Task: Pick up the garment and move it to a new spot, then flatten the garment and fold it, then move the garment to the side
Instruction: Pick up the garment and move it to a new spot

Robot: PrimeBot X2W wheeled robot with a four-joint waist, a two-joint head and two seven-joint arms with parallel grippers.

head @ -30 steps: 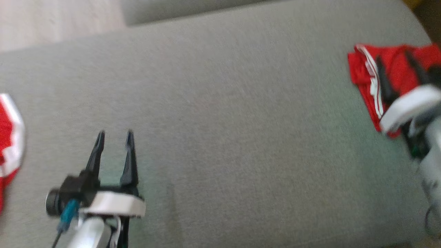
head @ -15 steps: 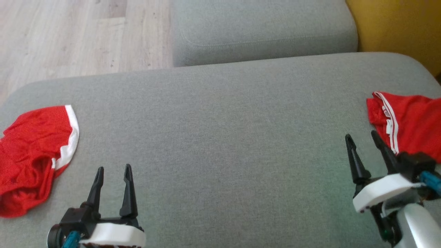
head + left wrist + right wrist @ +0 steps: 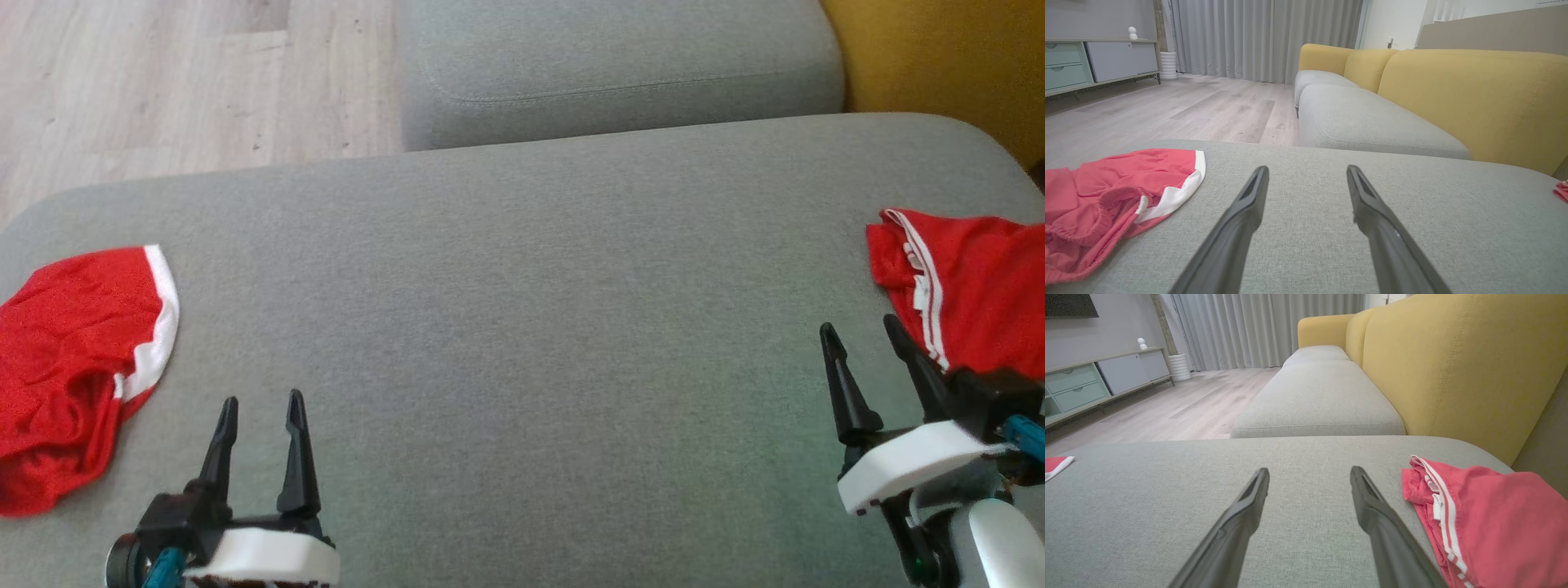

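**Item 1, left gripper** [image 3: 262, 398]: at the lower left of the head view, above the grey cushion [image 3: 522, 310]. Its 2 dark fingers stood spread apart with nothing between them, pointing across bare fabric.

**Item 2, right gripper** [image 3: 860, 324]: at the lower right of the head view, also spread wide and holding nothing. Its outer finger lay just beside the edge of item 4; contact could not be told.

**Item 3, red garment with white band** [image 3: 73, 351]: crumpled on the cushion's left end, left of the left gripper and apart from it. The elastic waist showed in the left wrist view [image 3: 1106, 192].

**Item 4, red garment with white stripes** [image 3: 980, 286]: folded on the cushion's right end, near the yellow backrest [image 3: 939, 57]. In the right wrist view [image 3: 1486, 514] it lay right of the fingers, 2 thin white stripes running along its near edge.

**Item 5, surroundings**: a second grey seat [image 3: 620, 65] beyond the cushion, pale wood floor [image 3: 163, 82], grey curtains [image 3: 1265, 36] and a low cabinet [image 3: 1086, 61].
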